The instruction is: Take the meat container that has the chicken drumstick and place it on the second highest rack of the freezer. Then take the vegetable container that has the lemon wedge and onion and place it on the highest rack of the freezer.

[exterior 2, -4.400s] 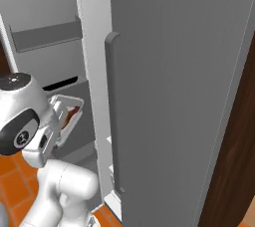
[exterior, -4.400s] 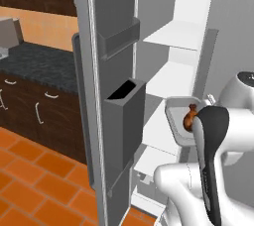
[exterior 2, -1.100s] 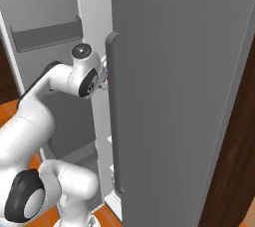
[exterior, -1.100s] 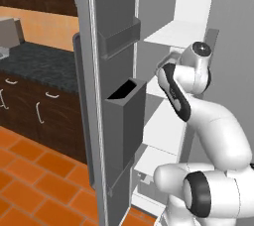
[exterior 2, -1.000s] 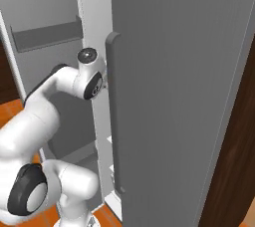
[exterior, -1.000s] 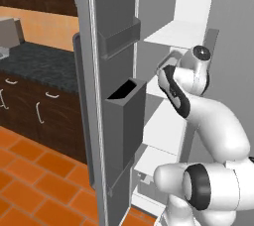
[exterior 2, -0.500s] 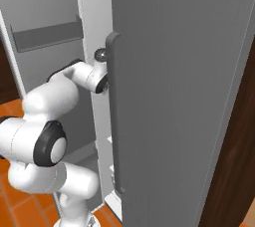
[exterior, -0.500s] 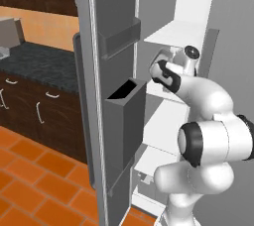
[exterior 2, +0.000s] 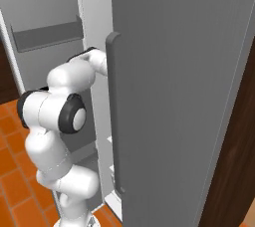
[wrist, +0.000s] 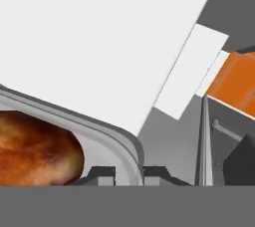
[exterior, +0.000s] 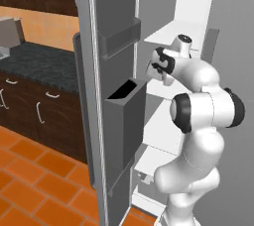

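My gripper [wrist: 128,173] is shut on the grey rim of the meat container [wrist: 107,139], which holds the glossy orange-brown chicken drumstick [wrist: 35,149]. In the left base view the gripper [exterior: 155,67] reaches into the freezer [exterior: 198,2], between two white shelf panels. The upper panel [exterior: 168,32] is above the hand and a lower panel [exterior: 161,88] is just beneath it. A flat white shelf panel [wrist: 99,37] lies close under the tray in the hand view. The lemon wedge and onion are out of view.
The open left door carries grey bins [exterior: 121,116] close beside the arm's left. The right door with its long bar handle [exterior 2: 113,111] hides the hand in the right base view. A dark counter [exterior: 39,61] and orange tiled floor [exterior: 30,170] lie to the left.
The arm has stretched from outside the freezer into its interior with the tray. Over the last second the hand has pushed further in and to the left, between the shelves.
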